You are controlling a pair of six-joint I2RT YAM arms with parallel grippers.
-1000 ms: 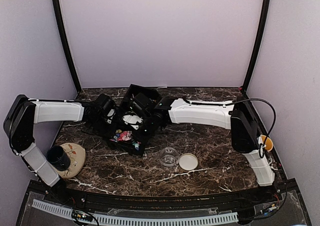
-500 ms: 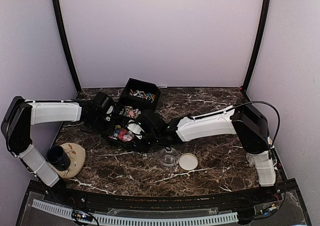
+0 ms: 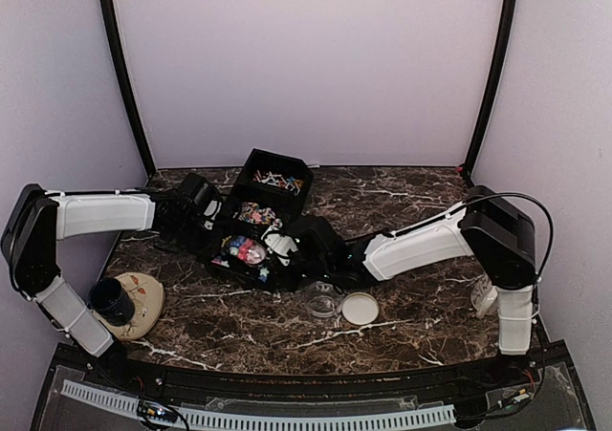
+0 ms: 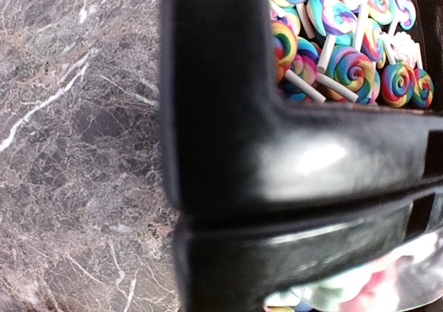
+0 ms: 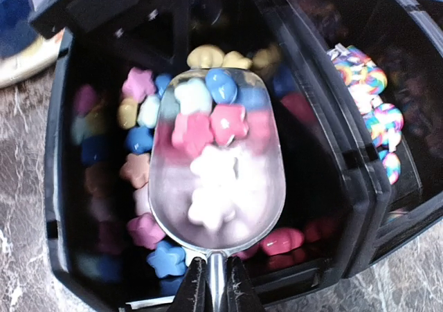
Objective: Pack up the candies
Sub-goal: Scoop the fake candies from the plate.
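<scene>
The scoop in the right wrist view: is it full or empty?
Full: pink, white and blue candies fill the scoop over the black box.

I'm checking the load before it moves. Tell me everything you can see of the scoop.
The scoop is a shiny, silvery metal shovel shape with a rounded bowl and a thin handle. The right tool is shut on the handle. The bowl faces up, heaped with star-shaped candies, pink, white and blue. It sits over the black box compartment of loose star candies; whether it touches them cannot be told.
</scene>
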